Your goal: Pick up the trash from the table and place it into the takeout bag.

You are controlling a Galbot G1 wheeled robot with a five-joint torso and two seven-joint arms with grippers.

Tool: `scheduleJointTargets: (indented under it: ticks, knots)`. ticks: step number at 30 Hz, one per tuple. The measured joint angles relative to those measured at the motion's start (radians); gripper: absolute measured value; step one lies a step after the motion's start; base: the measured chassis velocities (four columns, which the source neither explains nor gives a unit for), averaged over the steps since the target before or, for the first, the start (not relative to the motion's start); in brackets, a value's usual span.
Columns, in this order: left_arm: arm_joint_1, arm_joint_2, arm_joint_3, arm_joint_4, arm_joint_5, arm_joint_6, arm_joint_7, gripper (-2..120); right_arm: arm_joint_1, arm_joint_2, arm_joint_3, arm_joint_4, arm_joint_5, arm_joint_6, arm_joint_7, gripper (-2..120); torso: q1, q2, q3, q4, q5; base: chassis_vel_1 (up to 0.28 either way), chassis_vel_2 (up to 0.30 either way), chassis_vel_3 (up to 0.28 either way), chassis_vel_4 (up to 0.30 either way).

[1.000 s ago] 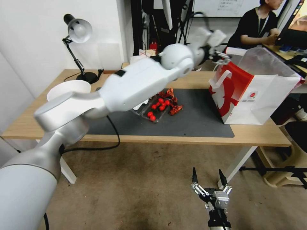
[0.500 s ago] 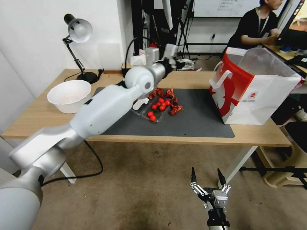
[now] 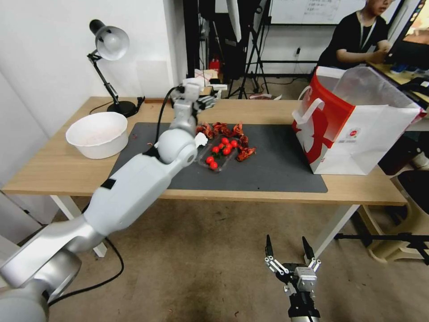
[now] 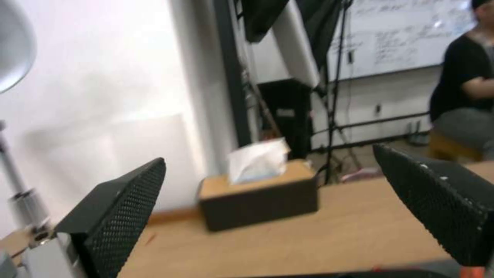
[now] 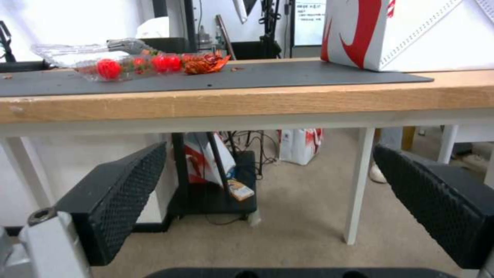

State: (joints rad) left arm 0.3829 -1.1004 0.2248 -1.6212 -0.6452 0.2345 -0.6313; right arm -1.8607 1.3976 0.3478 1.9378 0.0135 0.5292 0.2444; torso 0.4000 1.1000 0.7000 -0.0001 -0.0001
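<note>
Nearest the camera, at the bottom, right of centre, of the head view, the right gripper [image 3: 288,252] was parked low in front of the table [image 3: 53,172], fingers spread wide and nothing between them. Further in, the left gripper [image 3: 206,101] was held up in the upper middle of the frame, over the far edge of the grey mat [image 3: 277,170], jaws wide apart and empty. The trash [image 3: 223,145] was sat mid-frame on the mat: a clear plastic tray of red tomatoes with reddish scraps just beside it. The takeout bag [image 3: 357,129] was stood at the right of the frame, mouth open, well apart from the trash. Probably the reach-for-next-item bit. Best done by coming straight down on the tray's rim, so the flimsy plastic isn't tipped and tomatoes aren't sent rolling. A white bowl [image 3: 97,133] was left at the left; a tissue box [image 4: 257,193] was seen beyond.
</note>
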Motion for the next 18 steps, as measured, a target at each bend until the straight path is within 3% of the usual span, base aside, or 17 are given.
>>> scheduleJointTargets:
  ticks: [5,12,17,18]
  knots:
    - [0.106,0.031,-0.067,-0.059,0.039,-0.003,0.002,100,0.000,-0.001,0.000,0.000,-0.001,-0.001,0.000,100,0.000,0.000,0.000,0.0002,0.0001,0.000,0.000,0.000,0.000]
    - [0.360,0.048,-0.259,-0.165,0.156,-0.052,0.039,100,0.002,0.002,-0.013,0.000,-0.013,-0.006,-0.001,100,0.000,0.000,0.000,0.0002,0.0000,0.000,0.000,0.000,0.000]
    - [0.457,0.057,-0.319,-0.215,0.186,-0.071,0.056,100,0.002,0.002,-0.016,0.000,-0.015,-0.006,-0.002,100,0.000,0.000,0.000,0.0001,-0.0001,0.000,0.000,0.000,0.000]
    - [0.533,0.062,-0.354,-0.249,0.202,-0.087,0.066,100,0.000,0.001,-0.017,0.003,-0.016,-0.006,-0.002,100,0.000,0.000,0.000,0.0000,0.0002,0.000,0.000,0.000,0.000]
